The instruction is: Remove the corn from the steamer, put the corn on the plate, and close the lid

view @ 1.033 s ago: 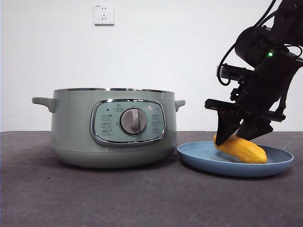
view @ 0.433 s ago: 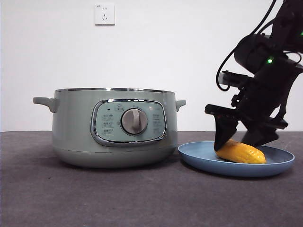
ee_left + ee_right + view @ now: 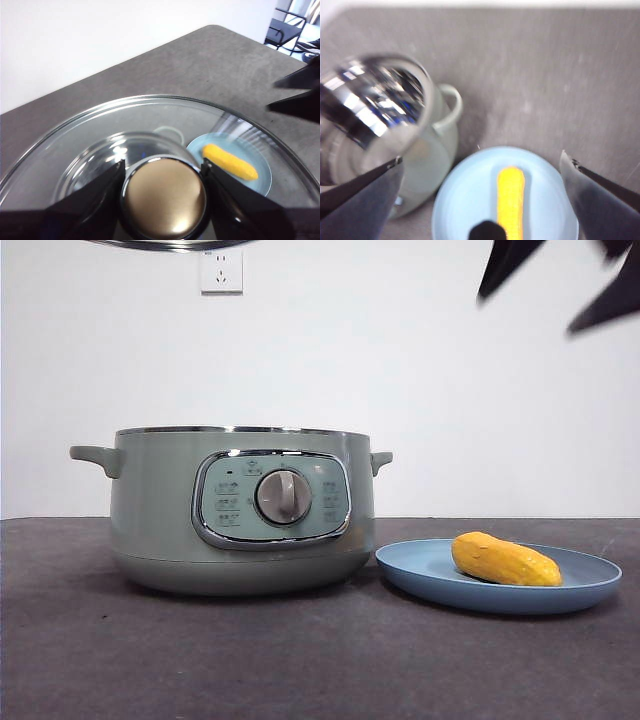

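The yellow-orange corn [image 3: 505,559] lies on its side on the light-blue plate [image 3: 590,590], just right of the pale-green steamer [image 3: 150,510], whose top is uncovered. My right gripper [image 3: 545,290] hangs open high above the plate; its wrist view looks straight down at the corn [image 3: 511,197] on the plate [image 3: 465,200] between the spread jaws [image 3: 481,158]. My left gripper [image 3: 162,167] is shut on the knob of the glass lid [image 3: 100,135], held in the air above the steamer. Only the lid's metal rim [image 3: 170,244] shows in the front view.
A wall socket [image 3: 221,270] sits on the white wall behind. Dark grey tabletop [image 3: 300,660] spreads in front of the pot and plate. The steamer's side handle [image 3: 451,102] points toward the plate.
My right gripper opened, let go of the corn and rose to the top of the view. The corn settled flat on the plate. The lid's rim came into view at the top left.
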Controlling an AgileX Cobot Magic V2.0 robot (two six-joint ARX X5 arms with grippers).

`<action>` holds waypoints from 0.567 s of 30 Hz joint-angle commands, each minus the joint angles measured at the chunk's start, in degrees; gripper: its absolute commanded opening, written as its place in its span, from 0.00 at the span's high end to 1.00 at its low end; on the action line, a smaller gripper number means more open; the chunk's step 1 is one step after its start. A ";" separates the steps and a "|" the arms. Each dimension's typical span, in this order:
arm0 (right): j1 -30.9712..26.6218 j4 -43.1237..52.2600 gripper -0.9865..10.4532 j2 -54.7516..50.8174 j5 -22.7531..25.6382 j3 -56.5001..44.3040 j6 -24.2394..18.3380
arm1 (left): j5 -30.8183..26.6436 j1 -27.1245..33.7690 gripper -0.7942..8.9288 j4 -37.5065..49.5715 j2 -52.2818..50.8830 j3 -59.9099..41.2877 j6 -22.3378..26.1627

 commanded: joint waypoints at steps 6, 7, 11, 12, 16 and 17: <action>0.02 -7.26 0.44 -16.31 0.07 -0.24 0.37 | 0.48 -1.88 0.92 8.61 7.82 0.33 1.29; 0.02 -8.39 0.44 -17.94 0.07 -0.24 0.44 | 0.48 -1.97 0.92 9.57 8.85 0.31 1.36; 0.02 -13.09 0.44 -22.97 0.07 -0.24 0.85 | -0.68 -2.03 0.92 14.10 12.17 -0.66 2.19; 0.02 -14.29 0.44 -24.04 0.07 -0.24 0.83 | -1.31 -2.03 0.92 15.04 12.94 -1.05 2.56; 0.02 -16.92 0.44 -27.06 0.09 -0.24 0.83 | -1.46 -1.99 0.92 20.52 14.99 -4.48 2.78; 0.02 -17.27 0.44 -27.56 0.09 -0.24 0.83 | -1.55 -1.99 0.92 22.21 15.43 -5.68 2.78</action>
